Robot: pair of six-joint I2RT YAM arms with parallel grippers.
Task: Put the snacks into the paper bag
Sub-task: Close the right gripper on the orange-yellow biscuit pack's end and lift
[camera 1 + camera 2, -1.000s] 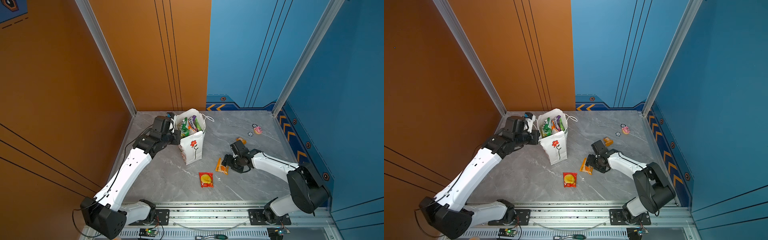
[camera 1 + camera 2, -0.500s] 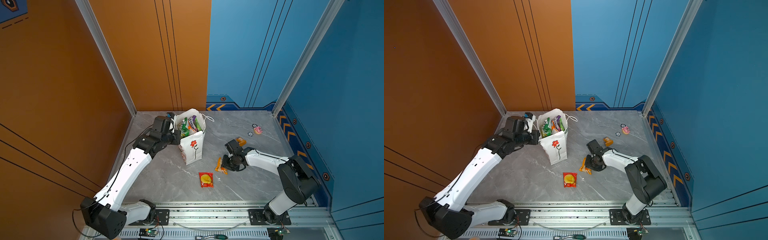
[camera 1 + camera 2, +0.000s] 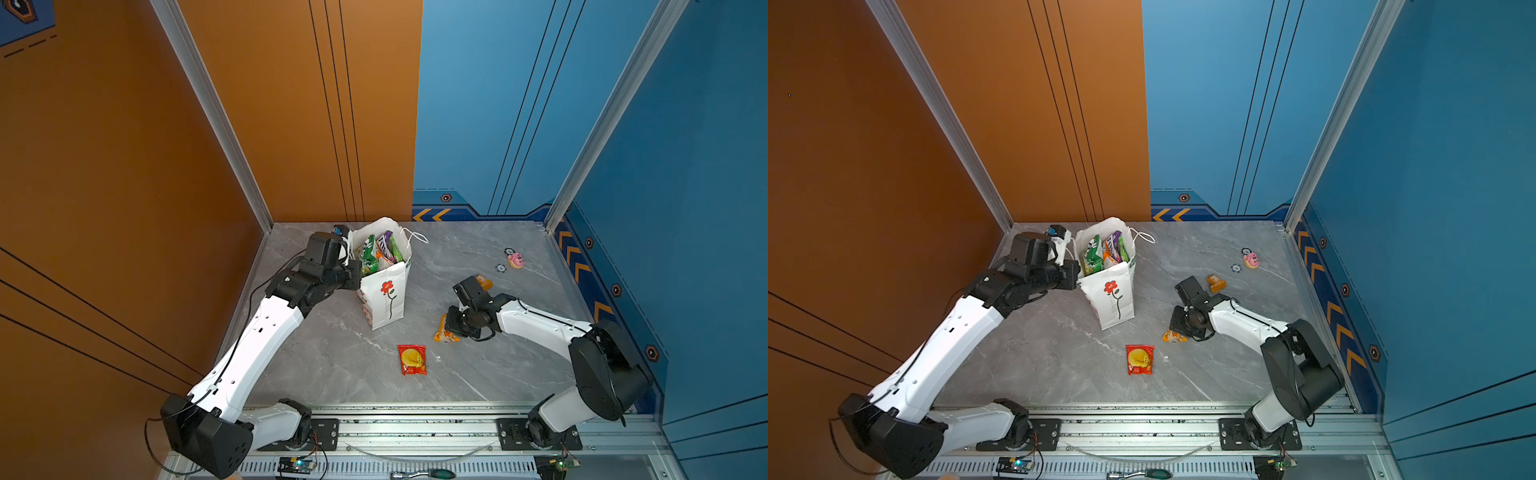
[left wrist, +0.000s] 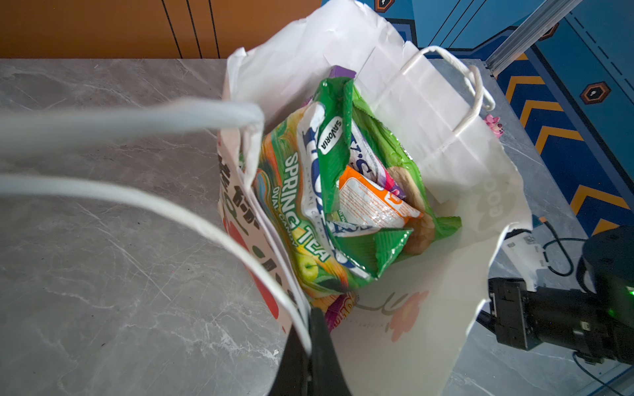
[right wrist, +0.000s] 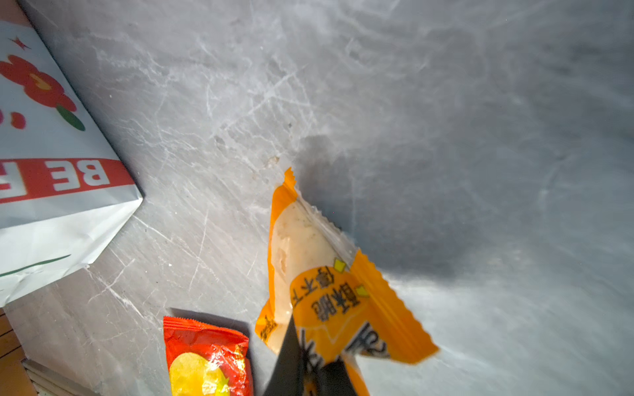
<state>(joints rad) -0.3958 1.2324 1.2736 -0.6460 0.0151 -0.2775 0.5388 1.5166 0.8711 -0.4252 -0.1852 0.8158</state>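
Note:
The white paper bag (image 3: 384,291) (image 3: 1115,295) stands upright at the back left, with several snacks (image 4: 343,192) sticking out of its mouth. My left gripper (image 4: 310,343) (image 3: 353,272) is shut on the bag's near cord handle (image 4: 206,219) at the rim. At centre right, my right gripper (image 5: 308,370) (image 3: 453,326) is shut on one end of an orange packet (image 5: 329,301) (image 3: 1174,336) that slopes down toward the tabletop. A red packet with a yellow circle (image 3: 412,360) (image 5: 206,360) lies flat just in front. Another orange packet (image 3: 484,282) lies behind my right wrist.
A small pink toy (image 3: 515,260) (image 3: 1251,260) and two small dark discs (image 3: 500,268) sit at the back right. Orange and blue walls enclose the grey marble tabletop (image 3: 332,357); a metal rail (image 3: 415,428) runs along its front edge.
My right gripper has shut on the orange packet and barely moved. The left arm and the bag have not moved.

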